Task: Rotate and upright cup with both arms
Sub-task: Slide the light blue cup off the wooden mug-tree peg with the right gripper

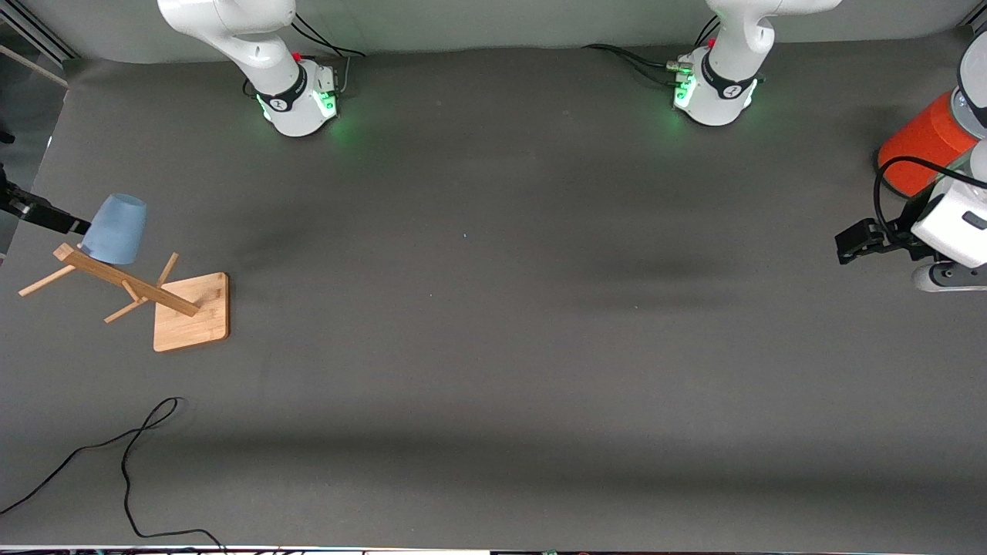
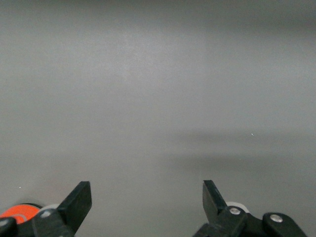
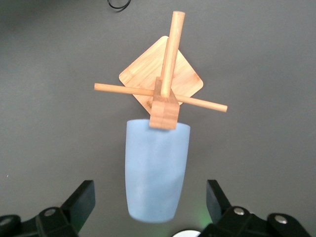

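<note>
The pale blue cup (image 1: 116, 229) hangs upside down at the top of a wooden peg stand (image 1: 127, 284), at the right arm's end of the table. In the right wrist view the cup (image 3: 157, 168) has its closed base toward my right gripper (image 3: 149, 191). That gripper is open, with both fingers still short of the cup and neither touching it. In the front view only a dark finger (image 1: 46, 216) of it shows beside the cup. My left gripper (image 1: 854, 243) is open and empty over bare mat at the left arm's end, as the left wrist view (image 2: 145, 191) also shows.
The stand's square wooden base (image 1: 191, 312) rests on the grey mat. A large orange cylinder (image 1: 921, 142) stands at the left arm's end, partly hidden by the arm. A black cable (image 1: 131, 447) lies nearer the front camera than the stand.
</note>
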